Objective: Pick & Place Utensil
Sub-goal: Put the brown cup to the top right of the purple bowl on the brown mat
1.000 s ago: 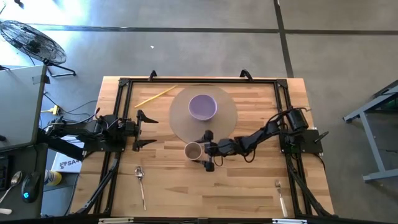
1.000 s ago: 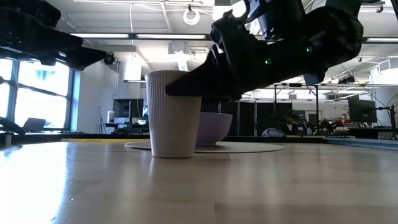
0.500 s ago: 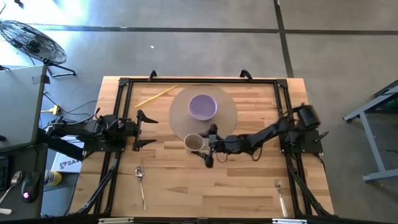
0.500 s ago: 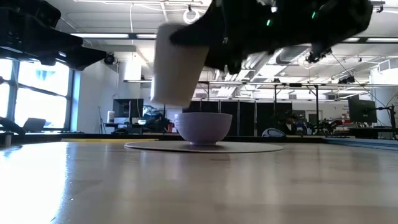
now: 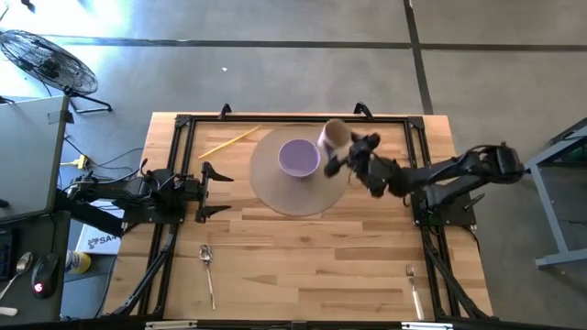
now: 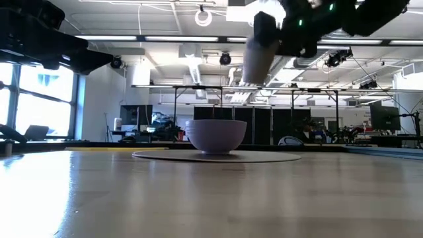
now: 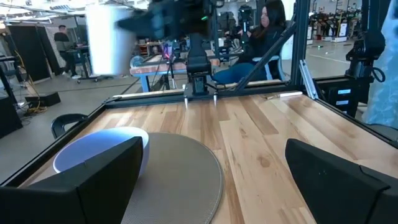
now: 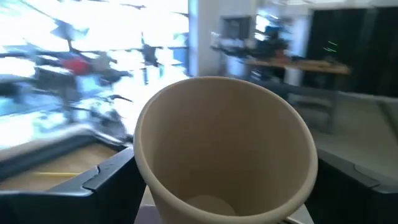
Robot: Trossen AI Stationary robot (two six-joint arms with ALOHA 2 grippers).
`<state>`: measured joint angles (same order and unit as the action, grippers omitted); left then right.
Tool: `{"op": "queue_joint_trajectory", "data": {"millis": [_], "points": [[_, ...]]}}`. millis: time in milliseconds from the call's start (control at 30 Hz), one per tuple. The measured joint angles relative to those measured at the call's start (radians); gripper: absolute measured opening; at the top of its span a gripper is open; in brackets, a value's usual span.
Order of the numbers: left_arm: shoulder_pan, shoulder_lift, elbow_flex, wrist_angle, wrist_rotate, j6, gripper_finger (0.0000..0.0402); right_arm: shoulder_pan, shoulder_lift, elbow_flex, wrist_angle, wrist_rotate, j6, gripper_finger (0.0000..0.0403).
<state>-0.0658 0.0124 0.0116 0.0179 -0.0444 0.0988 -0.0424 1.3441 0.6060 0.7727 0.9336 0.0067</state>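
Right gripper (image 5: 347, 152) is up in the air over the far part of the table (image 5: 367, 266), its jaws pinching a paper cup (image 5: 332, 136) by the wall. From above, the cup sits over the far right rim of the round grey mat (image 5: 275, 191), just right of the lavender bowl (image 5: 299, 157). The low view shows the cup (image 6: 259, 54) well clear of the surface, higher than the bowl (image 6: 215, 135) and tilted. The right wrist view looks straight into the cup's open mouth (image 8: 225, 149); the inside appears empty (pale disc of the bottom only).

Bowl stands on the mat, toward its far side. Mat lies against the far edge of the table, near the middle.

Utensils, all flat on the wood and untouched:
- spoon (image 5: 208, 272) near the front left corner, bowl end pointing away from the front edge
- fork (image 5: 414, 287) near the front right corner
- yellow stick (image 5: 229, 141), a chopstick or pencil (cannot tell which), near the far left corner, lying at a slant

Left gripper (image 5: 216, 191) waits at the left edge of the table, jaws spread wide, holding nothing, well apart from the mat.

People show in the room beyond the table in the left wrist view, one seated (image 7: 264, 34).
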Motion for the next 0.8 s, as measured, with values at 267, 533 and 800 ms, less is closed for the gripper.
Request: {"op": "queue_joint_trajectory", "data": {"millis": [267, 533, 800], "points": [[0.000, 0.000, 0.000, 0.000, 0.000, 0.000, 0.0387, -0.297, 0.104, -0.045, -0.084, -0.253, 0.149, 0.0344], [0.000, 0.000, 0.000, 0.000, 0.000, 0.000, 0.0387, -0.390, 0.294, -0.045, 0.029, -0.346, 0.172, 0.0344], [0.000, 0.000, 0.000, 0.000, 0.000, 0.000, 0.0387, -0.418, 0.383, -0.045, 0.107, -0.428, 0.120, 0.0347]]}}
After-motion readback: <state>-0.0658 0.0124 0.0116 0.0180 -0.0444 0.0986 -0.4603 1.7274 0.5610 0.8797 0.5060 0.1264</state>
